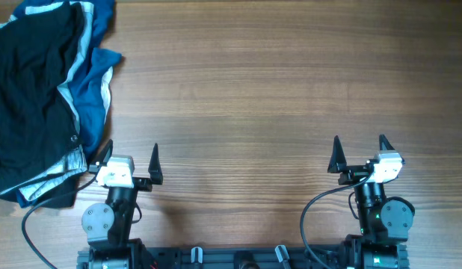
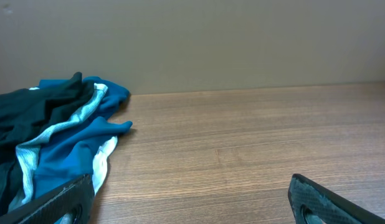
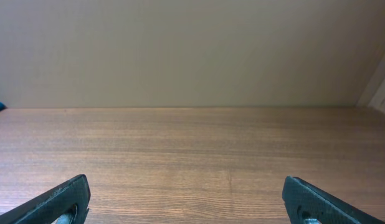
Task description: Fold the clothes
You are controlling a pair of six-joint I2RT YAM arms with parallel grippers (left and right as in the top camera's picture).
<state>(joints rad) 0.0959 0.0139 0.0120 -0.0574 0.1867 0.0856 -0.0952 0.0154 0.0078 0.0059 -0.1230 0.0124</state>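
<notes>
1. The clothes, a crumpled pile of black and blue cloth, lie at the far left part of the wooden table.
2. The left gripper has its fingers spread wide, with nothing between them. The edge of the pile is just beside its outer finger; I cannot tell if they touch.
3. The right gripper also has its fingers wide apart and holds nothing. It is well apart from the clothes.
</notes>
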